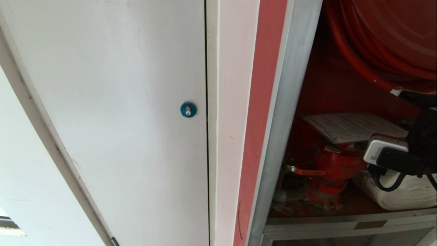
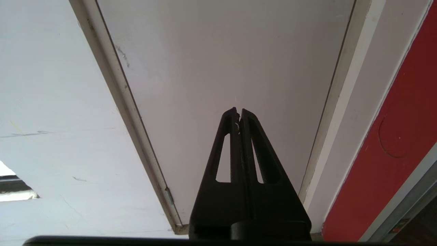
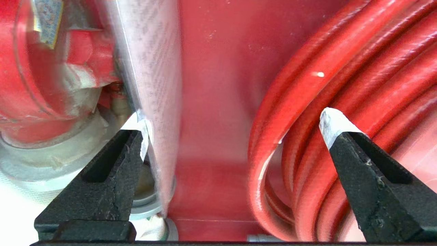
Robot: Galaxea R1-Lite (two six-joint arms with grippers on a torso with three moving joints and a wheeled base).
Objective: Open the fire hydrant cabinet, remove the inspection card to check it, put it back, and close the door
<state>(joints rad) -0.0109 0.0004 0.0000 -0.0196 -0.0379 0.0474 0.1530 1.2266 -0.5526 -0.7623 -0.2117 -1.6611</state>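
The right gripper is held inside the fire hydrant cabinet, with its wrist housing seen at the right edge of the head view, level with the valve. Its jaws are spread wide, and nothing is gripped between them. One fingertip is placed just beside the edge of the inspection card (contact cannot be judged), while the other is set in front of the red hose reel. The card is laid flat on top of the red valve, near the cabinet's left side, above the white rolled hose on the cabinet floor. The red back wall is seen beyond.

The left gripper is parked with its jaws pressed together, pointed at the white door with the blue lock.
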